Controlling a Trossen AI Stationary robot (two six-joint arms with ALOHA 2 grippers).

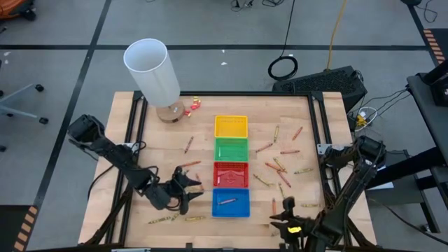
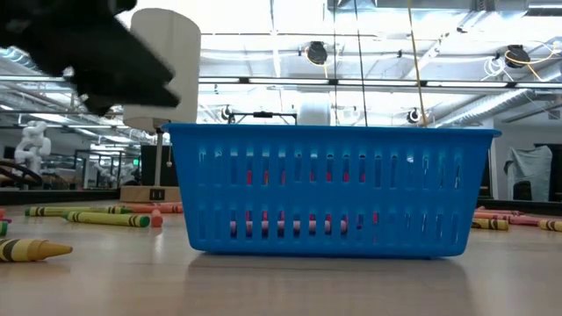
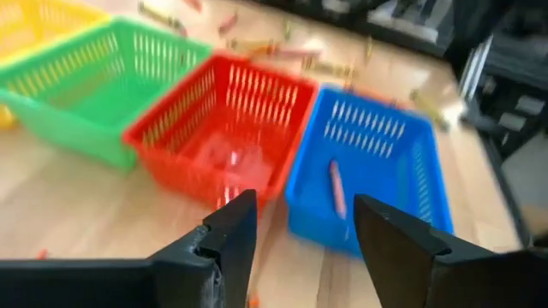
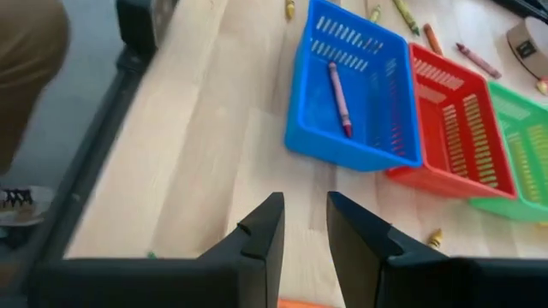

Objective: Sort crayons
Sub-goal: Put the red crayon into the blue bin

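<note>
Four trays stand in a column at the table's middle: yellow [image 1: 231,126], green [image 1: 231,149], red [image 1: 231,173] and blue [image 1: 231,203]. One reddish crayon [image 4: 339,98] lies on the blue tray's floor. Other crayons lie flat on the wood right of the trays [image 1: 280,166], left of them [image 1: 189,145] and near the front left [image 1: 161,220]. My left gripper [image 3: 304,210] is open and empty, just left of the red and blue trays [image 1: 190,189]. My right gripper [image 4: 306,210] is open by a narrow gap and empty, near the front edge, right of the blue tray [image 1: 280,222].
A tall white cylinder [image 1: 155,70] stands on a wooden base at the far left, with small red and yellow bits beside it [image 1: 192,105]. A black rail frames the tabletop [image 1: 315,119]. In the low view, crayons [image 2: 105,217] lie left of the blue tray [image 2: 329,189].
</note>
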